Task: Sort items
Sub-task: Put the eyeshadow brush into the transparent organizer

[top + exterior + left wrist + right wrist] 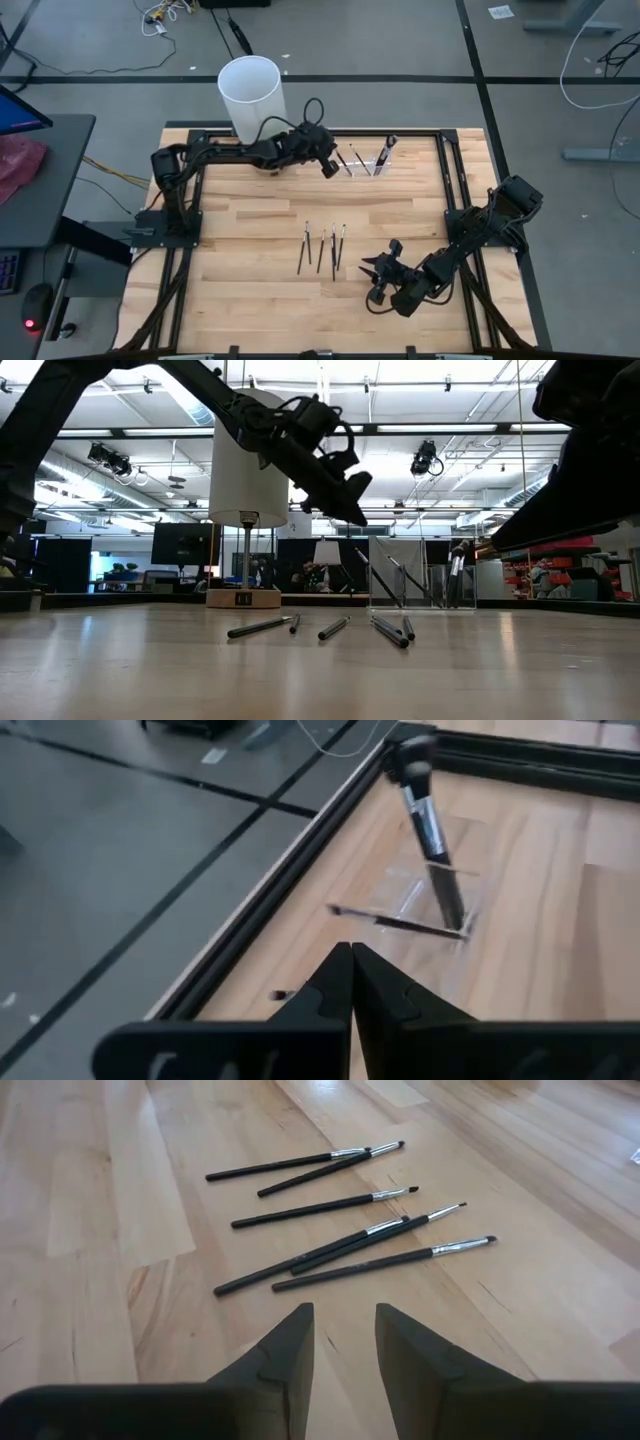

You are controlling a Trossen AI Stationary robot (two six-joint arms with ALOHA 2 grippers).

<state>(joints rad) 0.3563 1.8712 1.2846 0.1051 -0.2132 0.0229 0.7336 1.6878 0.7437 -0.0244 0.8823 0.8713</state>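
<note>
Several thin dark brushes (322, 247) with silver ferrules lie flat on the wooden table, side by side at mid-table; they also show in the right wrist view (340, 1230) and the low view (330, 627). My right gripper (373, 268) (345, 1325) is open and empty, low over the table just to their right, fingers pointing at them. A small clear holder (365, 162) (445, 870) at the far edge holds a thick brush (425, 815) and thin sticks (400, 923) leaning in it. My left gripper (331, 170) (352, 960) (358, 515) is shut and empty, raised just left of the holder.
A tall white cylinder (250, 93) stands at the far edge, left of the holder and behind my left arm. A black metal frame (440, 135) borders the table. Bare wood lies along the near edge and at the left.
</note>
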